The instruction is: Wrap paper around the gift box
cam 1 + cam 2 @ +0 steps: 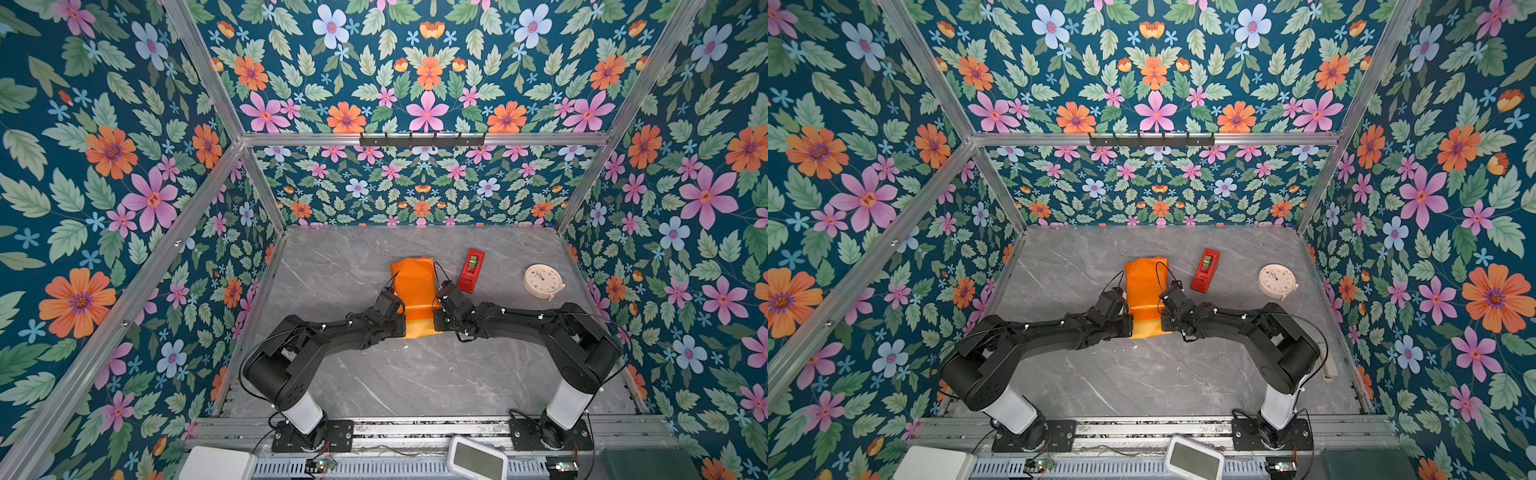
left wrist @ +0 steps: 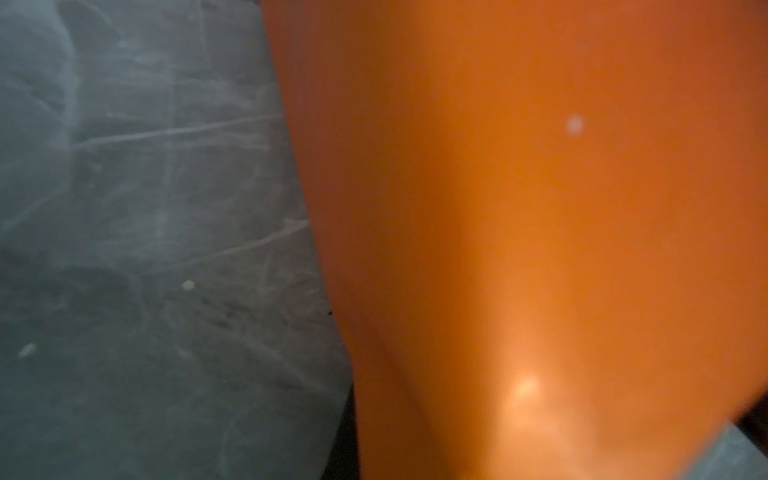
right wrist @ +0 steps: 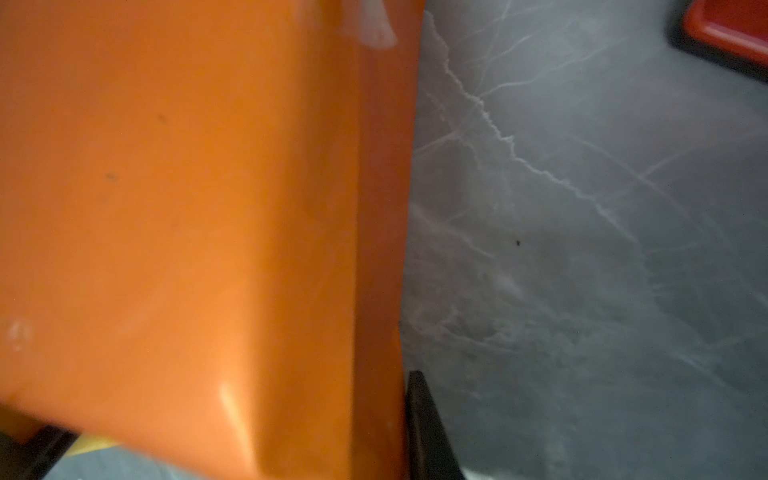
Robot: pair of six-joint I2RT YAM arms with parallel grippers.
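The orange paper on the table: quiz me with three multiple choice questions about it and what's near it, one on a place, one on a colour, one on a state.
1. In both top views, where is the red tape dispenser relative to the paper?
A. To its left.
B. To its right, between it and the clock.
C. On top of it.

2. What colour is the strip at the paper's near end?
A. Green.
B. White.
C. Yellow.

3. How does the paper lie?
A. Spread flat as one open sheet.
B. Folded over into a narrow bundle.
C. Torn into two pieces.

Answers: B, the dispenser sits on the table between the bundle and the clock; C, a yellow band shows below the orange face; B, the orange face wraps over with creased edges.
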